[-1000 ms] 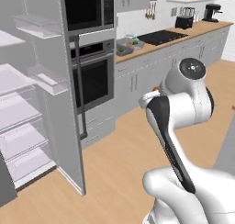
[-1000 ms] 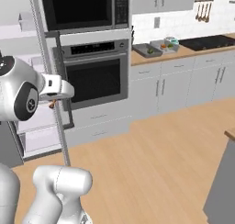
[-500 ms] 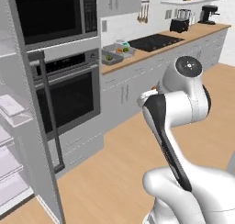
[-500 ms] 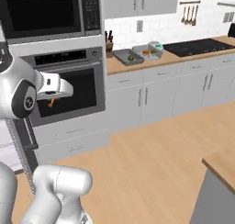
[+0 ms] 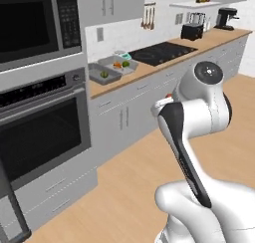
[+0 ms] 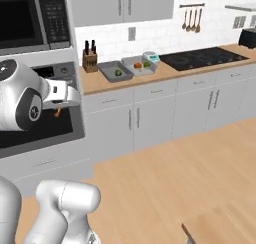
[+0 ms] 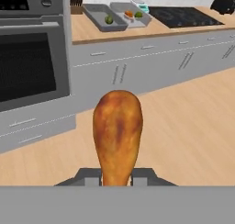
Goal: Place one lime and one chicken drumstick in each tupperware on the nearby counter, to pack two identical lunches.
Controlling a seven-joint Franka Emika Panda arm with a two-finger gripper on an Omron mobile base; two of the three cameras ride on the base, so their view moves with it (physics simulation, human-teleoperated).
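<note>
Progress check, going L to R: the left tupperware [image 6: 115, 71] on the counter [image 6: 150, 79] has just a lime [image 6: 118, 72] in it, the right tupperware [image 6: 138, 63] already looks done w/ an orange-brown piece plus a green one, so I reckon only this last chicken drumstick [image 7: 117, 131] is left. The gripper [image 7: 116, 176] is clamped on its bone end, held out front of the oven [image 6: 35, 125], well short of the counter. Plenty of open wood floor [image 6: 170, 178] to roll in; watch the oven front on the left, the knife block [image 6: 90, 62] by the left box and the cooktop [image 6: 202, 58] on the right.

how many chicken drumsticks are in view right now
2. One chicken drumstick is held in the jaws, bone end down in the hand view. A second, a small orange shape, appears to lie in the right-hand tupperware on the counter.
</note>
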